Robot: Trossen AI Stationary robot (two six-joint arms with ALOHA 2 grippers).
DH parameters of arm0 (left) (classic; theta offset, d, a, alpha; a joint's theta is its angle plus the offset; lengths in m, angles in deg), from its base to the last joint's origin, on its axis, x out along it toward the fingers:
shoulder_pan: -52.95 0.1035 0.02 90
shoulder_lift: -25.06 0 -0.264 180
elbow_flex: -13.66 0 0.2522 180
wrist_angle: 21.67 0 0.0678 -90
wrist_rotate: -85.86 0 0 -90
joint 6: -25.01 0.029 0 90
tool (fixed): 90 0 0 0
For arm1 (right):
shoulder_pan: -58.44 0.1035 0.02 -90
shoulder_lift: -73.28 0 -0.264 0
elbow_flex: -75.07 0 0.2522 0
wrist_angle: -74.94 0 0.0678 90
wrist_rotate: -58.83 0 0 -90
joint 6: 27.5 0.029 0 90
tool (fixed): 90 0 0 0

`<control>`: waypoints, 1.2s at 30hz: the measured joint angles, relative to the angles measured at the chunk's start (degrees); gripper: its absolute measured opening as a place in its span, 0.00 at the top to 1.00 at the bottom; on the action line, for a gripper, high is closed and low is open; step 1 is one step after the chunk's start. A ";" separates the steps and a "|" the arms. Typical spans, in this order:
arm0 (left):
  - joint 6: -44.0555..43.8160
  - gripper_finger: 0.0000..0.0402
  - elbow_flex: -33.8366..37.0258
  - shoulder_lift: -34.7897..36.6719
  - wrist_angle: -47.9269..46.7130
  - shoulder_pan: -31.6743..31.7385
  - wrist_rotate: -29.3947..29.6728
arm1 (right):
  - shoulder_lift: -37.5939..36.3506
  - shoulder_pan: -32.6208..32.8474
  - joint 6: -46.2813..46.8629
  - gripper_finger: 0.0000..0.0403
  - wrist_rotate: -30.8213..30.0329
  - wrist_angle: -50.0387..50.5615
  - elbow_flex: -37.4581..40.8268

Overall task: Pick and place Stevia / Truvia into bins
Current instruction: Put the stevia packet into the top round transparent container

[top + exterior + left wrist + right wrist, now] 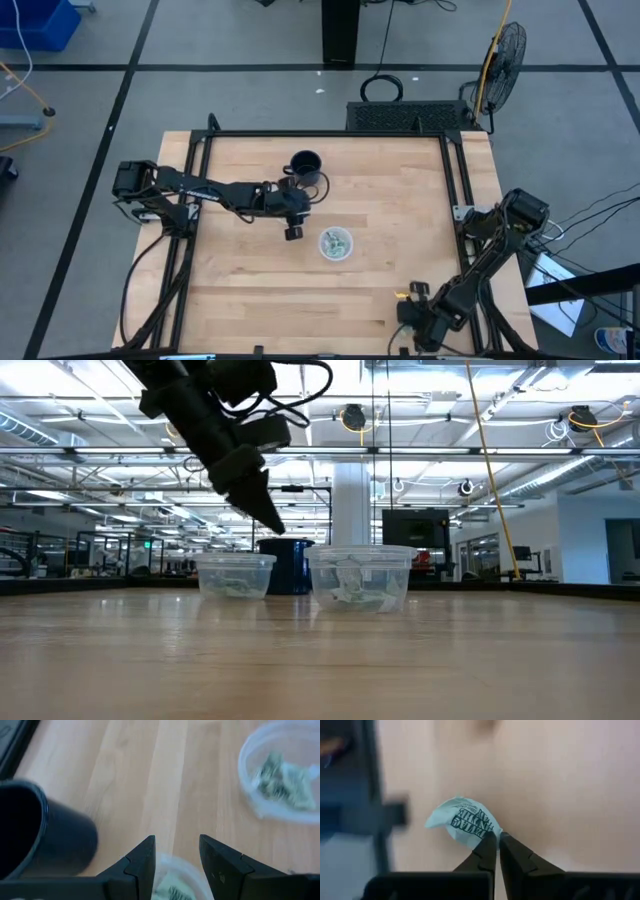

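Two clear cups hold green-white packets. One cup (337, 243) stands mid-table, also in the low view (360, 577). The other cup (235, 575) sits under my left gripper, its rim (172, 870) showing between the fingers. My left gripper (177, 855) is open and hovers just above this cup (262, 510), touching nothing. My right gripper (497, 840) is near the table's near right edge (408, 296), shut on one crumpled Stevia packet (462, 817). My right gripper pinches the packet by one end (482, 831) between its two fingertips. The rest of the packet sticks out beyond the fingertips, creased and bent. It touches nothing else in the wrist view, and the wooden table lies blurred behind it.
A black mug (305, 165) stands just beyond the left gripper toward the far edge, close beside the cup (40, 835). A black metal frame (455, 180) runs along the table's edges. Bare wood (260, 290) lies on the near side.
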 joint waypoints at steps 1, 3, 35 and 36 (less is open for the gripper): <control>0.15 0.60 0.00 0.00 1.19 -0.18 -0.29 | -0.71 -0.54 -0.37 0.99 -2.65 0.44 0.03; 1.38 0.60 0.00 0.45 3.67 -0.78 -1.92 | -2.97 -1.74 -1.91 0.99 -8.56 1.85 0.03; 41.40 0.60 -0.04 3.32 15.69 -10.07 -1.05 | -11.13 -48.14 -51.49 1.00 -7.17 -27.32 -0.12; 41.88 0.61 -0.04 3.32 16.34 -10.02 -1.03 | -11.13 -48.46 -52.23 1.00 -7.15 -28.06 -0.12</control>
